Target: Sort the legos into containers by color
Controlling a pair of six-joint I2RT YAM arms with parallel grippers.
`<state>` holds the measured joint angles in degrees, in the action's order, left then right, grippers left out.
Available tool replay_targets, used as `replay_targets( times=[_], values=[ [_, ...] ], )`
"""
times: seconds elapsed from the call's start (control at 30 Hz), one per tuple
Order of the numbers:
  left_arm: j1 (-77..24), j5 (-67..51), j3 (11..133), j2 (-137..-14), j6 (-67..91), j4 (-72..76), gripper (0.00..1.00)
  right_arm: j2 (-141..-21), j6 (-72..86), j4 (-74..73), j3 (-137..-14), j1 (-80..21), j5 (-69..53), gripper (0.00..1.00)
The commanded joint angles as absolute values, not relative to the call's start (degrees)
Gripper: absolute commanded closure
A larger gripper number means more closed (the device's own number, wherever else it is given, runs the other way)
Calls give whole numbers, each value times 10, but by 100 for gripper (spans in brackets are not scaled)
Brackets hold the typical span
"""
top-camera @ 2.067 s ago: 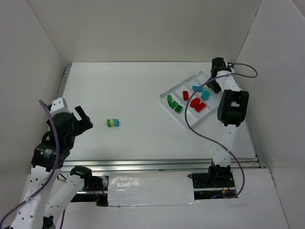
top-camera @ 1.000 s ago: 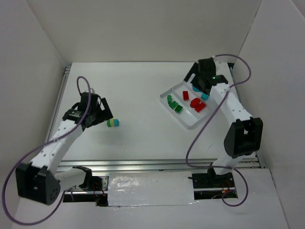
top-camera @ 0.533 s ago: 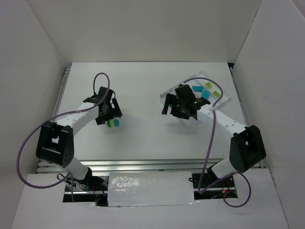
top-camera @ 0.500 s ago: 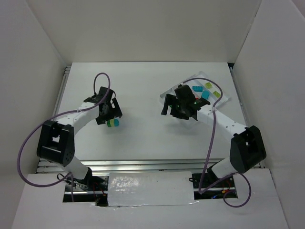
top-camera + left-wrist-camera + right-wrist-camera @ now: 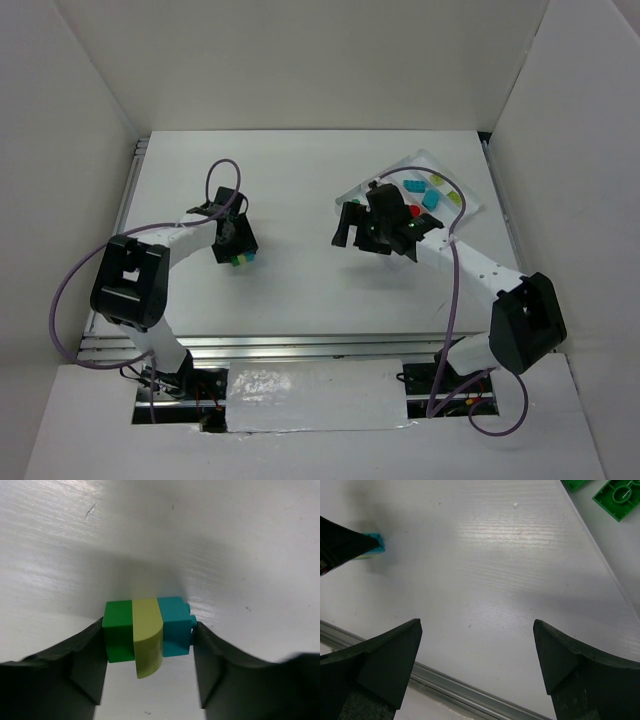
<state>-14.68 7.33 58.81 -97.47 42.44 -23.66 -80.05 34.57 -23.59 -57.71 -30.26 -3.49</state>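
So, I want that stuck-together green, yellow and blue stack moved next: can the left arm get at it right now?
Very likely yes: the left pincer straddles the brick stack, its fingers seemingly against both ends, with nothing else crowding it on the table.

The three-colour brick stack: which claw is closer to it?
Left. The left gripper straddles the brick stack, a finger at each end; the right gripper hovers far off toward the tray.
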Motion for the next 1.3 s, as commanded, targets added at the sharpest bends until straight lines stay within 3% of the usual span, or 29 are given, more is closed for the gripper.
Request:
replay_targets(
  times=[0.0,0.13,0.2,0.27,0.3,0.47,0.6,0.77,0.87,1.03,1.27],
  values=[
    [-148,61,576,-985,425,-220,44,-798,337,-214,-574,-308,-41,0],
    [-149,56,570,-986,421,-210,49,-798,337,-206,-567,-308,-49,0],
    [-149,48,571,-987,419,-213,79,-798,335,-196,-558,-308,-75,0],
    [-149,28,563,-969,419,-205,98,-790,330,-153,-541,-308,-116,0],
    [-148,1,556,-956,427,-196,100,-775,332,-128,-508,-308,-138,0],
    [-169,-99,509,-818,510,-142,100,-727,433,134,-374,-321,-233,0],
    [-213,-122,483,-699,656,-107,100,-694,484,291,-293,-411,-138,0],
    [-276,-122,445,-622,802,-63,100,-668,456,337,-292,-502,13,2],
    [-299,-149,434,-601,845,-41,100,-663,407,387,-287,-537,35,6],
    [-323,-218,431,-589,876,-5,100,-632,293,497,-251,-534,-42,8],
    [-325,-259,424,-547,884,21,100,-570,214,390,-265,-450,-222,4]
  ],
)
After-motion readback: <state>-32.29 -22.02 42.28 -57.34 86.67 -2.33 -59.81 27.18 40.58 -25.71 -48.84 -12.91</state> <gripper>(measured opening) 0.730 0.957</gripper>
